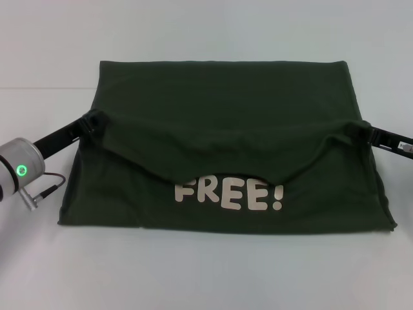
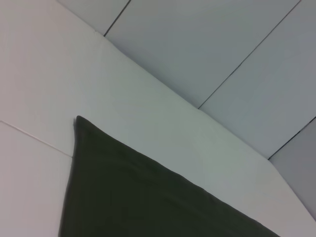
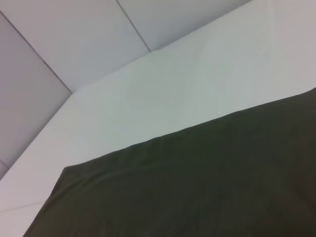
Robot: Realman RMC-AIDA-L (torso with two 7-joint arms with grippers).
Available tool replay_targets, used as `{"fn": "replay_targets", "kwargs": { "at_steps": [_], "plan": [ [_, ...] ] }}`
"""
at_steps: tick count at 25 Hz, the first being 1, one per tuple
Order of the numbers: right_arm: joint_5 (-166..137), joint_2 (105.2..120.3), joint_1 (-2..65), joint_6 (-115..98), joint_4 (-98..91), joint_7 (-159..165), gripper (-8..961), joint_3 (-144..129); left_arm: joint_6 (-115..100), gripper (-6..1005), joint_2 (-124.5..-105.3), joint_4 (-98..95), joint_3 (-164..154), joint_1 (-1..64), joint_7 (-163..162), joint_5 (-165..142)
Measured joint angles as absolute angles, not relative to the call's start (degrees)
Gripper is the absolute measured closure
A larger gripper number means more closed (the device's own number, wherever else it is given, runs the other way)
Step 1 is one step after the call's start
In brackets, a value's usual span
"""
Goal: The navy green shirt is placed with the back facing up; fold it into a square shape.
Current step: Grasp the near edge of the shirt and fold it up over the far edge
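Note:
The navy green shirt [image 1: 219,110] lies across the white table [image 1: 206,278], dark olive, with white letters "FREE!" [image 1: 227,194] showing on its near layer. A flap of it is held up at both side edges and sags in the middle over the letters. My left gripper [image 1: 95,121] is shut on the flap's left corner. My right gripper [image 1: 362,130] is shut on its right corner. The shirt also shows in the left wrist view [image 2: 148,197] and the right wrist view [image 3: 197,182], without any fingers in sight.
My left arm's grey wrist with a green light [image 1: 19,169] is at the left edge. Bare white table [image 1: 51,64] surrounds the shirt. Grey wall panels [image 2: 222,44] stand behind the table's far edge.

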State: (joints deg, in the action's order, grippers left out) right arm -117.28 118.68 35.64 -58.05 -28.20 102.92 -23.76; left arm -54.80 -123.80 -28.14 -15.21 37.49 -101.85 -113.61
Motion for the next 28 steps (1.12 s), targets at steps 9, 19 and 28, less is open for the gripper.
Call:
{"fn": "replay_targets", "kwargs": {
  "at_steps": [9,19,28],
  "plan": [
    [-117.3,119.17,35.9,-57.2,-28.1,103.3,708,-25.2,-51.6,892,-123.98,-25.4,-15.2,37.7,-98.8,-110.2],
    [-116.9,118.79,33.7,-58.8,-28.4,103.7,334,-24.3,-50.0,794,-124.0,-23.3,-14.5,36.1,-93.6,-103.9],
    [-112.8,117.58,30.1,-65.0,-28.7,103.0,170,-23.3,-53.3,441,-123.33,-22.5,-15.0,34.2,-94.5,-103.8]
  ]
}}
